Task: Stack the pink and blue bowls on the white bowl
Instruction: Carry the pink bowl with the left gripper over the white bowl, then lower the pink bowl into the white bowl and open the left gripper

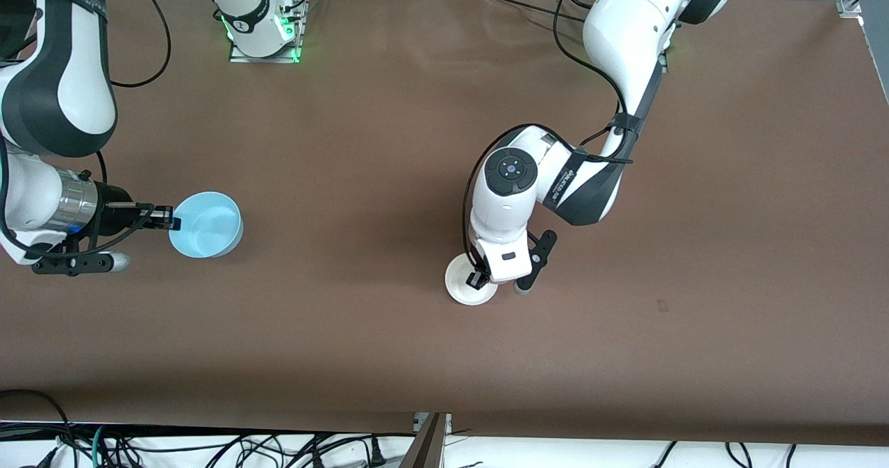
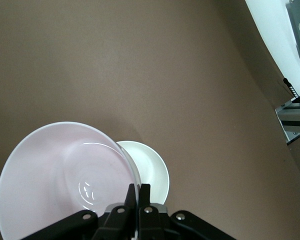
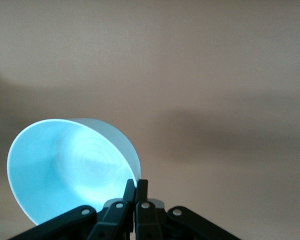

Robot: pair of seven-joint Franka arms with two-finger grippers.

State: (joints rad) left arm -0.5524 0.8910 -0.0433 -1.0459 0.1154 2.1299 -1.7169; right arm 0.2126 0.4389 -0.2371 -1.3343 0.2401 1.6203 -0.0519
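Bowls hang pinched by rims: pink bowl in left gripper (over white bowl), blue bowl in right gripper.

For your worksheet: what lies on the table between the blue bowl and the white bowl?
Nothing: in the front view, only bare brown table separates the blue bowl from the white bowl.

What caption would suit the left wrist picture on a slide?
Left gripper shut on the pink bowl's rim, holding it above the white bowl on the brown table.

A brown table cover is spread wall to wall, and tangled black cables are seen along its near edge.
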